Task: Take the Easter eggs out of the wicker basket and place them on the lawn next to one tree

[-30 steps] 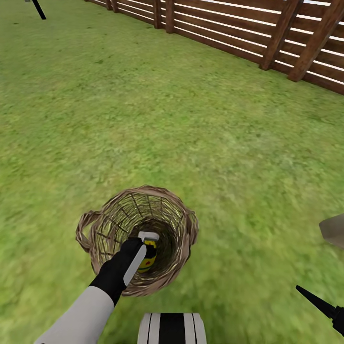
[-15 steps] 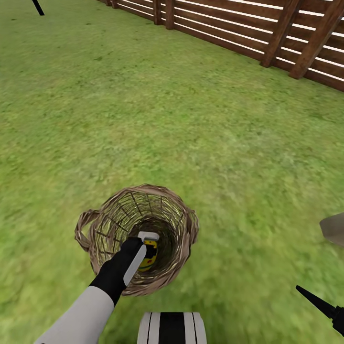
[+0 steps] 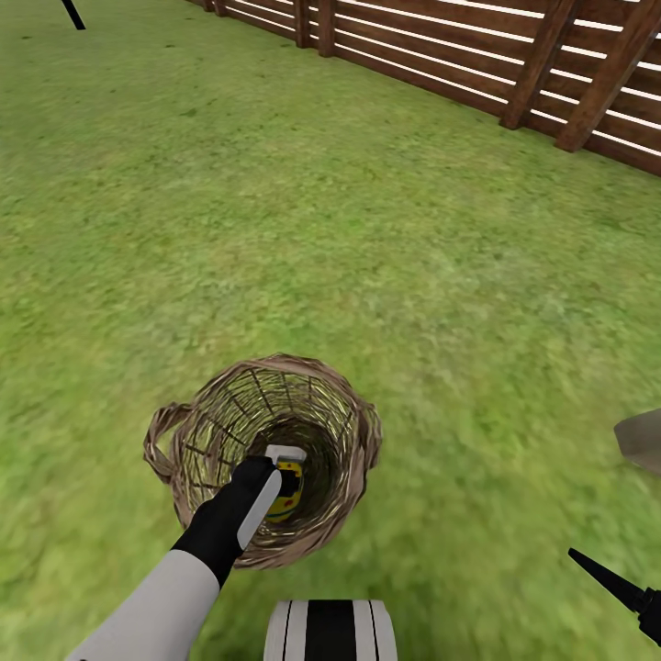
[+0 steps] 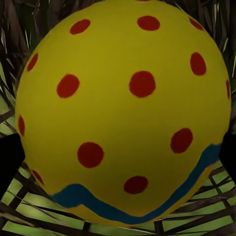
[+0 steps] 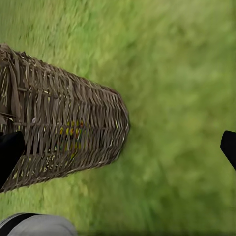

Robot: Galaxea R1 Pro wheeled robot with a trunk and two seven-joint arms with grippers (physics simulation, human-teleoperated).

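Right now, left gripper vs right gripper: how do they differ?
The left gripper is down inside the wicker basket, its dark fingers on either side of a yellow Easter egg. The right gripper is out over the lawn, beside the basket, with nothing between its spread fingers. Shared: black fingers.

The wicker basket [image 3: 262,459] is rough, open-weave brown cane with a thick braided rim. The Easter egg [image 4: 123,113] looks smooth and matt, like painted plastic. The lawn [image 3: 275,229] is short, coarse grass; the far fence [image 3: 477,64] is dark wood.
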